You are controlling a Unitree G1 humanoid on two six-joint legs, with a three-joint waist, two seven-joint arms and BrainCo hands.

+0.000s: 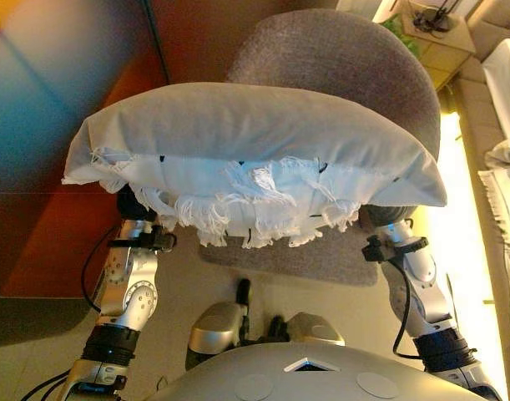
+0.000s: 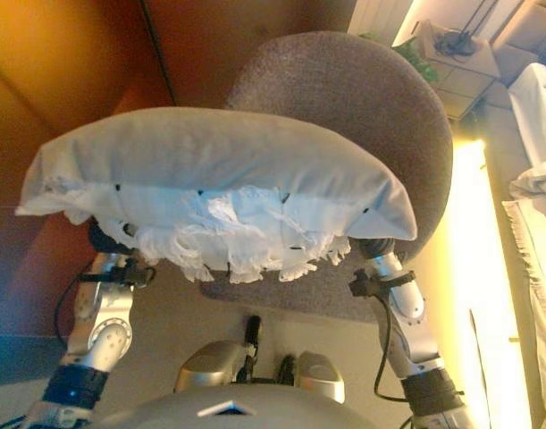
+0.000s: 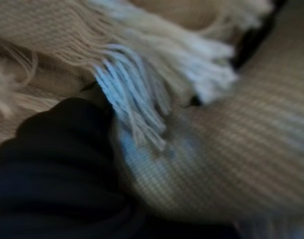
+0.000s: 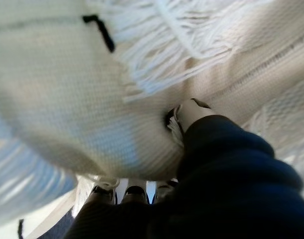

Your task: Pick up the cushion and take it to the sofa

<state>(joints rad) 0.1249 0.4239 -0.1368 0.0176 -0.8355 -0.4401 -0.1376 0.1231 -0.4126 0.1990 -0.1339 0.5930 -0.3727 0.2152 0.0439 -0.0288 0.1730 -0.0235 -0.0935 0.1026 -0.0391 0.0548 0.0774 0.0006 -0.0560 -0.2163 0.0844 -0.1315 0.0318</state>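
Note:
A pale beige cushion [image 1: 255,142] with white fringe tufts on its underside hangs in the air in front of me, above a grey upholstered chair [image 1: 338,58]. My left hand [image 1: 131,203] is under its left end, mostly hidden by the cloth; the left wrist view shows only the dark cover [image 3: 52,164] against the cushion [image 3: 231,164]. My right hand [image 1: 380,219] is under the right end. In the right wrist view the thumb [image 4: 191,112] presses into the cushion [image 4: 67,99] and the fingertips [image 4: 134,193] show on its other side.
A light wooden side table [image 1: 442,38] with small items stands at the far right. White fabric furniture [image 1: 509,83] runs along the right edge. A reddish-brown wooden surface [image 1: 54,234] lies to the left of the chair.

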